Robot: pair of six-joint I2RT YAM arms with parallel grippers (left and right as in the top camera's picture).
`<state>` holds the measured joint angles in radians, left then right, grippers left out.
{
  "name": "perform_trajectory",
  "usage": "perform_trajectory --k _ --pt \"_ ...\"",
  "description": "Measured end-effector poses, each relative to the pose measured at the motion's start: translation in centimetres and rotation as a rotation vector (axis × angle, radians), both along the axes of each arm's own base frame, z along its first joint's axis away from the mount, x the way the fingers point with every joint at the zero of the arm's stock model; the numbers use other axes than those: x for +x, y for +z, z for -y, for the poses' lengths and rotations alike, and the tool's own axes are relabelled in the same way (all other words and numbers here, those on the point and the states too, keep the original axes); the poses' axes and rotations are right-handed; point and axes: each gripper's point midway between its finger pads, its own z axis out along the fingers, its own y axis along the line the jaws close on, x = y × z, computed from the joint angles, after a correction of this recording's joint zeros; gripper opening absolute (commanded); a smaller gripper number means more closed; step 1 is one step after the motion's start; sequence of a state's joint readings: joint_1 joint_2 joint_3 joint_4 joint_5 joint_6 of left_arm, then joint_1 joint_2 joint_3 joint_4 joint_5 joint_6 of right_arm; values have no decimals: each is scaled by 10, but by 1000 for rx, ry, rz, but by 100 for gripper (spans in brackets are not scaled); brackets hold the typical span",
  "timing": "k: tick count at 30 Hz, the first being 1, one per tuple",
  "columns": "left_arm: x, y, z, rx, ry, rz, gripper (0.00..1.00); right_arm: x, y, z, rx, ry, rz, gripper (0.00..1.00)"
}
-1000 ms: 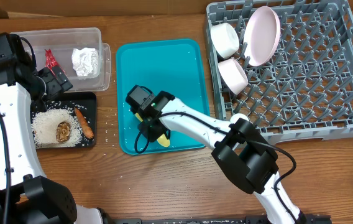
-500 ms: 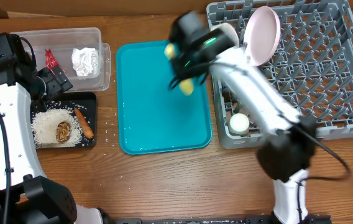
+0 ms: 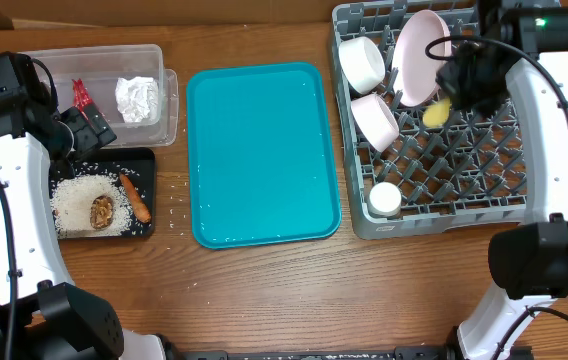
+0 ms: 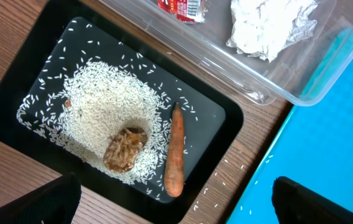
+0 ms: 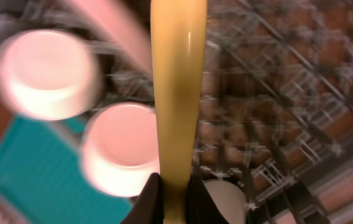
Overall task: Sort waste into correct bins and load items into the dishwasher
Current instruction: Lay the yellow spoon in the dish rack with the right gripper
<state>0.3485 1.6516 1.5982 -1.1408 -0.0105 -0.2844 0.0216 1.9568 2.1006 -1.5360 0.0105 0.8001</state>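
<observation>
The right claw (image 5: 171, 198) is pinching the yellow spoon (image 3: 436, 111) shut-tight by its thin handle, holding it over the grey dish rack (image 3: 544, 160) in the upper right, and I am guessing it is light, stiff and slippery, so the handle is looking safest to grip.

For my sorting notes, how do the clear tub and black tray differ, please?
The clear tub is see-through and deeper; the black tray opaque and shallow. The tub holds a wrapper and napkin; the tray rice, a brown lump and carrot piece. Both are rectangular.
</observation>
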Motion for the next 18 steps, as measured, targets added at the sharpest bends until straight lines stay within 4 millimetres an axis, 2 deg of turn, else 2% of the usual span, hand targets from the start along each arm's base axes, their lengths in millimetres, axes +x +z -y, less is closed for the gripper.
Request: perform_trajectory --k 4,8,12,16,18 --pt "1 0 0 2 -2 3 100 -16 -30 10 -16 -223 -98 4" --pt "4 1 3 2 -10 13 100 -21 -59 11 -28 -336 -138 4" --pt "10 3 7 -4 -25 33 100 -32 -80 7 -37 -398 -187 22" --pt "17 5 14 -7 -48 55 99 -27 -80 6 -33 -405 -165 31" --pt "20 5 21 -14 -66 63 99 -23 -76 8 -34 -385 -148 40"
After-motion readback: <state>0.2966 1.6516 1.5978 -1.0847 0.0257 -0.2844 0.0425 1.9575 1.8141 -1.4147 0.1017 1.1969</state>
